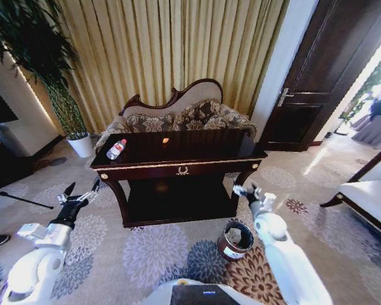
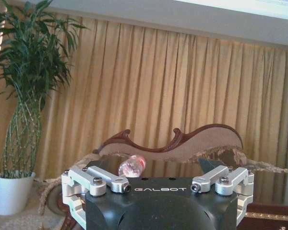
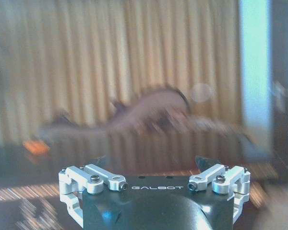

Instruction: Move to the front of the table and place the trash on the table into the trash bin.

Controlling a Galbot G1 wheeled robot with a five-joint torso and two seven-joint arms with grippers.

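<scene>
Both grippers, left (image 1: pixel 81 190) and right (image 1: pixel 244 189), hang open and empty before the table (image 1: pixel 178 166); reaching the orange piece looks next.

Head high, wrists low (facing sofa (image 1: pixel 178 117))

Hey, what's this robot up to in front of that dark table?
The robot faces the table, both arms raised and empty. The left gripper is open near the table's left corner, the right gripper near its right leg. The bottle and an orange piece lie on top. The trash bin stands on the carpet.
</scene>
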